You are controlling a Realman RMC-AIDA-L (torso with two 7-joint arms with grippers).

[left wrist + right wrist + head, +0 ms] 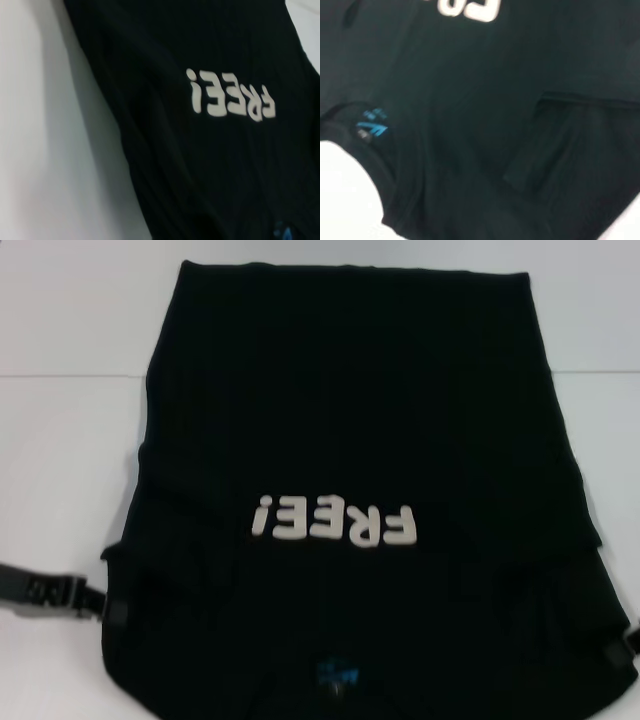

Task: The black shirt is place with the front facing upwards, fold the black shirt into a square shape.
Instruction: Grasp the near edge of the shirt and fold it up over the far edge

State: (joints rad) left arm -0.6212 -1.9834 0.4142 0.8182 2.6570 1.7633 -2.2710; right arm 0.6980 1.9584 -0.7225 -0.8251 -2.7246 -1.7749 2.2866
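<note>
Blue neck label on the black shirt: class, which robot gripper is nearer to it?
Hard to call; roughly equal. The left gripper sits at the black shirt's left sleeve edge, the right gripper at the right sleeve edge, and the blue neck label lies about midway between them.

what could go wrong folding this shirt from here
1. The large black cloth T-shirt lies with its collar end past the view's near edge, so a fold may start unevenly.
2. The left gripper and right gripper sit at the shirt's sides; uneven lifts could skew the square.
3. Sleeve folds may bunch.
</note>
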